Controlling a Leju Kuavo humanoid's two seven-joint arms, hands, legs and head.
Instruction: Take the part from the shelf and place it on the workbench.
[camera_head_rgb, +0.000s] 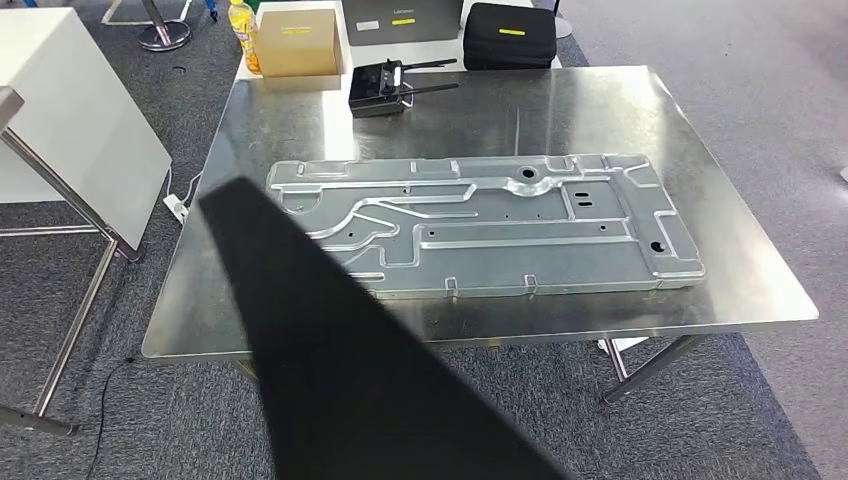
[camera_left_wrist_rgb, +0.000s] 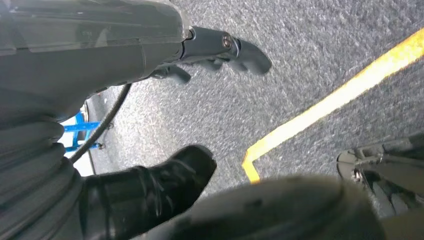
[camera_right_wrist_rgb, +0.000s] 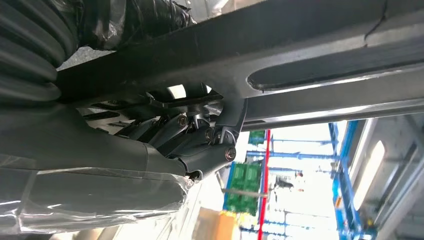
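Metal filled the middle of the head view: a big shiny workbench (camera_head_rgb: 690, 120) with a long, flat, grey stamped metal panel (camera_head_rgb: 480, 222) lying on it. The panel had ribs, grooves and small holes, and it lay longways across the bench top, near the front edge.

A flat black part (camera_head_rgb: 340, 370) crossed the front of that view, slanting up from the bottom to a point over the near left end of the panel. It hid that end of the panel and part of the bench edge.

The right hand (camera_right_wrist_rgb: 185, 132) held this black part. In the right wrist view its dark fingers (camera_right_wrist_rgb: 170, 131) curled up against the underside of the long black piece (camera_right_wrist_rgb: 320, 45).

The left hand (camera_left_wrist_rgb: 200, 50) hung over grey carpet (camera_left_wrist_rgb: 320, 45) with a yellow line (camera_left_wrist_rgb: 340, 95) on it. Its fingers were apart and it held nothing.

At the back of the bench lay a black controller with two antennas (camera_head_rgb: 385, 88). Behind it stood a brown cardboard box (camera_head_rgb: 298, 40), a yellow bottle (camera_head_rgb: 243, 32), a grey box (camera_head_rgb: 402, 20) and a black case (camera_head_rgb: 510, 34). A white table (camera_head_rgb: 70, 110) stood to the left of the bench.
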